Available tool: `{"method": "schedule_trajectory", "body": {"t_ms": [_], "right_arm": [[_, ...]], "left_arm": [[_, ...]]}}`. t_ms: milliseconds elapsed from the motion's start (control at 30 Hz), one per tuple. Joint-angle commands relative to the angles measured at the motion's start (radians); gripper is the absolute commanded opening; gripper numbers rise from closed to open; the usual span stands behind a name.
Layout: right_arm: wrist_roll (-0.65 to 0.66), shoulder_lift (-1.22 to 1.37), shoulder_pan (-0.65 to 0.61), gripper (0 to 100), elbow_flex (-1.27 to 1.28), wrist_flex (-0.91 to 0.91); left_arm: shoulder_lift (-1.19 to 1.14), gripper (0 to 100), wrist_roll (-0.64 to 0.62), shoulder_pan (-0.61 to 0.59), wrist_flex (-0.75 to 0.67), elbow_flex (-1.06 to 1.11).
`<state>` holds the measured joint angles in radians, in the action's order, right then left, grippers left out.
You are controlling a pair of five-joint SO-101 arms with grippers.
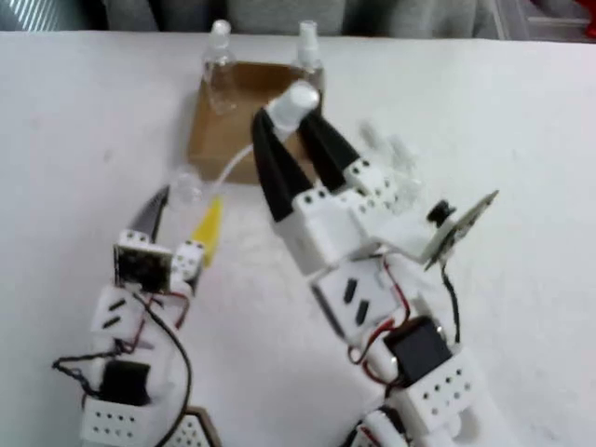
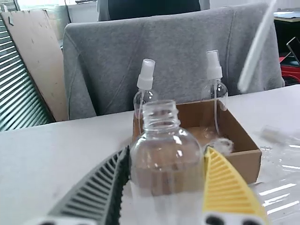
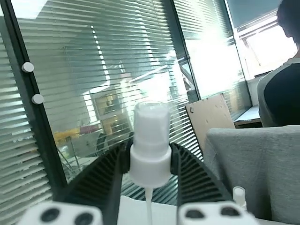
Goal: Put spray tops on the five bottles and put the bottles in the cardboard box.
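your left gripper (image 2: 166, 157) is clenched on the open bottle (image 2: 161, 140), its grey and yellow fingers pressed to the sides, with the bare neck upright just in front of the cardboard box (image 2: 243, 150). your right gripper (image 3: 150, 157) is clamped on the collar of a spray top (image 3: 150, 136), raised over the box's near edge, and its dip tube (image 1: 237, 163) curves down toward the bottle's mouth. that tube is your first worry: it's thin and bowed, so the tip may miss the narrow mouth and slide down the outside. if you press on, it will likely kink or shove the bottle askew. the collar is round and smooth, so the top could turn or tip in the jaws as you seat it, leaving it crooked. the clear bottle may likewise twist in the left grip under that load. further out, two capped bottles (image 2: 145, 89) stand tall in the box's far corners, and a careless swing of the right arm could topple them. loose clear pieces (image 1: 386, 144) lie on the table (image 1: 74, 140) beside the box, close to that arm.
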<state>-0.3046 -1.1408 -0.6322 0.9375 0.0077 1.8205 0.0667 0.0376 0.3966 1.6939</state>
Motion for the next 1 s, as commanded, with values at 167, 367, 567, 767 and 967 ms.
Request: {"method": "schedule_trajectory", "body": {"t_ms": [167, 367, 567, 767, 967], "right_arm": [[0.069, 0.091, 0.001, 2.7, -0.025, -0.231], [0.095, 0.374, 0.001, 2.7, -0.193, -0.243], [0.097, 0.398, 0.001, 2.7, -0.203, -0.249], [0.097, 0.407, 0.001, 2.7, -0.207, -0.260], [0.097, 0.407, 0.001, 2.7, -0.199, -0.255]], "left_arm": [[0.010, 13, -0.002, 0.067, 0.018, -0.002], [0.010, 13, 0.000, 0.062, 0.020, -0.002], [0.010, 13, 0.000, 0.062, 0.021, -0.002], [0.010, 13, 0.002, 0.062, 0.035, -0.002], [0.010, 13, 0.002, 0.062, 0.034, -0.002]]}}
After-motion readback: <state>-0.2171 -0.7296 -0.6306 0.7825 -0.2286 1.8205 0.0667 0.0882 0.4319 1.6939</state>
